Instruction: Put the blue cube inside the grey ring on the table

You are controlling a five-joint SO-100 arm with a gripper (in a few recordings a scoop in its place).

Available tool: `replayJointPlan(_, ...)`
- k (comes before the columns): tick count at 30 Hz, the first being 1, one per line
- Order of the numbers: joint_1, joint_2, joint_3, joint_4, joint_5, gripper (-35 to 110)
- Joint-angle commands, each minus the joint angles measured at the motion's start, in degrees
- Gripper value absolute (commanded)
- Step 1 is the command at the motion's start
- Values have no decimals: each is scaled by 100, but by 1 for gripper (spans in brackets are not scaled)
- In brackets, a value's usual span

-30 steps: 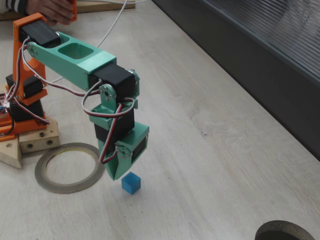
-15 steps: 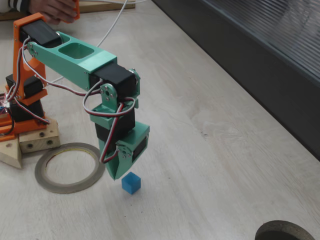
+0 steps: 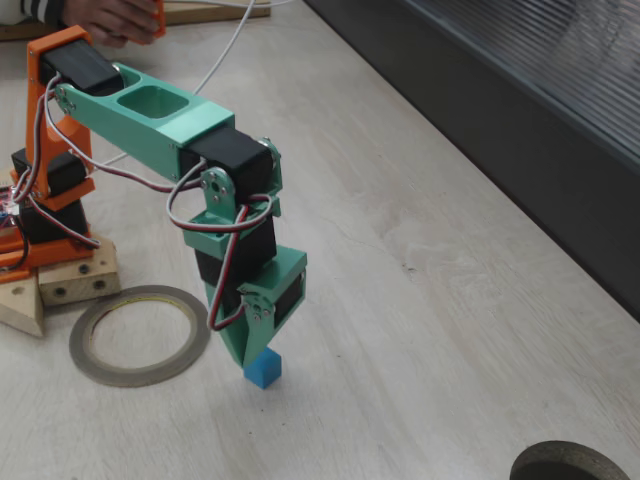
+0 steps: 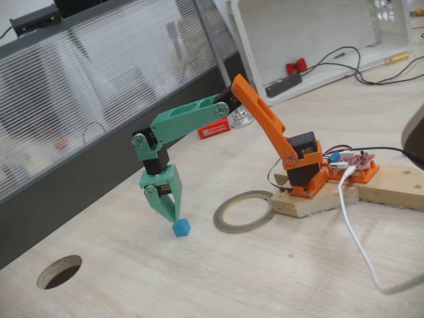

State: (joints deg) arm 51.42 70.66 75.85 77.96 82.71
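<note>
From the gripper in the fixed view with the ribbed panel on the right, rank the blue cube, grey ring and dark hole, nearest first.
Gripper as reference:
1. Blue cube, just under the fingertips.
2. Grey ring, to its left by the arm's base.
3. Dark hole, far right at the bottom edge.

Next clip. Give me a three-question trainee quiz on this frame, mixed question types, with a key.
1. True or false: the blue cube already lies inside the grey ring.
2. Multiple choice: in both fixed views, the gripper is
A. directly over the cube, tips at its top
B. hovering over the ring
C. raised high above the table
3. Fill in: the cube rests on the ____.

Key
1. False; the cube sits outside the ring.
2. A; the gripper points down at the cube. It has not closed on the cube.
3. table
</note>
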Motion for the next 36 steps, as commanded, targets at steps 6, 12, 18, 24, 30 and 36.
replayJointPlan(6,26,97,-176,-70,88,0)
replayJointPlan(12,26,97,-97,-9,88,0)
replayJointPlan(18,26,97,-97,-9,88,0)
replayJointPlan(24,53,97,-88,0,88,0)
replayJointPlan(30,62,97,-88,0,70,0)
replayJointPlan(36,70,-62,-88,0,70,0)
